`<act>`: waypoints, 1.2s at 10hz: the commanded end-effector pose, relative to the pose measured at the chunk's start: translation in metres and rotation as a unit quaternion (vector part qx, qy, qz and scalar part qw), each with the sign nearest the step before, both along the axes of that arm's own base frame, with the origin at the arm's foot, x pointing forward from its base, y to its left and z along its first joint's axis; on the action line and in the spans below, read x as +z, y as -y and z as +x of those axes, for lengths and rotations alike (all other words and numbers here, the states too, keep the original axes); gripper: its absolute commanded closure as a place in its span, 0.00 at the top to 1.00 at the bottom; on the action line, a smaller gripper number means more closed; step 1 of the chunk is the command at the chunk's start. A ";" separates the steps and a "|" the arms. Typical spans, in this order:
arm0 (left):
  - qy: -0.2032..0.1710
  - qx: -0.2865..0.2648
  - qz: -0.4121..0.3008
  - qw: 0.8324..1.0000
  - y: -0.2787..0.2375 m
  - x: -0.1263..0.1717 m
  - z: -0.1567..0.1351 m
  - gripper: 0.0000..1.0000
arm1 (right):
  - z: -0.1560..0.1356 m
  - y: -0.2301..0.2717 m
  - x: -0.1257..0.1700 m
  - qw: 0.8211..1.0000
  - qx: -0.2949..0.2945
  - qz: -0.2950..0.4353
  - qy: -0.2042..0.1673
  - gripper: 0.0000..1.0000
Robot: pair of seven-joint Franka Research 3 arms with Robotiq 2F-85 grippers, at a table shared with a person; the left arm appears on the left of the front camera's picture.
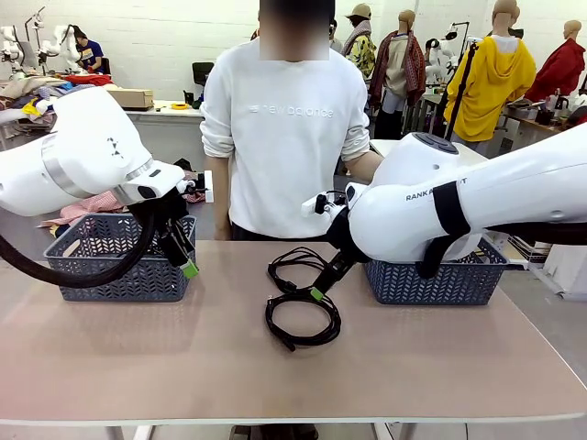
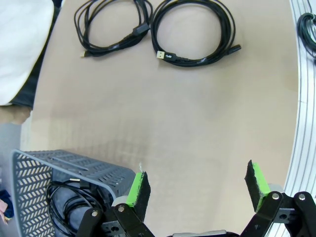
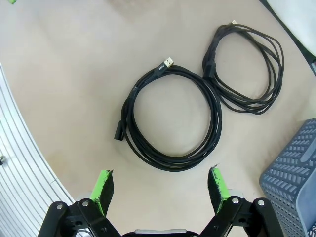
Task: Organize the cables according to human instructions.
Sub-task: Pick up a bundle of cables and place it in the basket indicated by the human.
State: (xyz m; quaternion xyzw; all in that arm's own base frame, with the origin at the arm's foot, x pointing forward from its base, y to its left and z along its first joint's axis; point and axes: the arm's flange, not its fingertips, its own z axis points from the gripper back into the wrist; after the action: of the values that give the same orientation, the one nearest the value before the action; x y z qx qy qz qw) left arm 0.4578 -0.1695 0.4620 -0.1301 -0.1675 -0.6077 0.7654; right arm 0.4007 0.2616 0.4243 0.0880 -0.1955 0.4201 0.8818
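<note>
Two black cables lie coiled on the tan table (image 1: pixel 183 367) in front of the person. The nearer cable (image 1: pixel 310 341) (image 3: pixel 215 116) (image 2: pixel 195 61) sits right under my right gripper (image 1: pixel 321 286) (image 3: pixel 160 185), which hovers above it, open and empty. The farther cable (image 1: pixel 292 259) (image 3: pixel 211 57) (image 2: pixel 129 37) lies beside it, toward the person. My left gripper (image 1: pixel 186 259) (image 2: pixel 197 185) is open and empty, above the front edge of the left basket (image 1: pixel 119 275) (image 2: pixel 74 165). Another cable (image 2: pixel 64 197) lies coiled inside that basket.
A second grey-blue basket (image 1: pixel 440 282) (image 3: pixel 294 173) stands at the right, partly behind my right arm. The person in a white sweatshirt (image 1: pixel 284 137) stands at the far edge, between the baskets. The table's front edge is bare.
</note>
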 end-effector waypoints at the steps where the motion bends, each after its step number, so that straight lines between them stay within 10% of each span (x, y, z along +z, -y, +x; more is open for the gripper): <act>1: 0.001 0.002 -0.001 1.000 -0.002 0.002 0.001 1.00 | -0.001 0.000 0.001 1.000 0.002 -0.001 0.002 1.00; 12: 0.001 0.002 -0.001 1.000 -0.002 0.002 0.001 1.00 | 0.022 -0.073 -0.035 0.997 -0.018 -0.062 -0.033 1.00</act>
State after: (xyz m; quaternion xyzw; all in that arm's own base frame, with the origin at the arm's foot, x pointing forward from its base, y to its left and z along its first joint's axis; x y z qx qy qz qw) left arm 0.4579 -0.1695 0.4621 -0.1301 -0.1676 -0.6076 0.7653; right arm 0.4136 0.3198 0.3862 0.0669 -0.1534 0.4277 0.8883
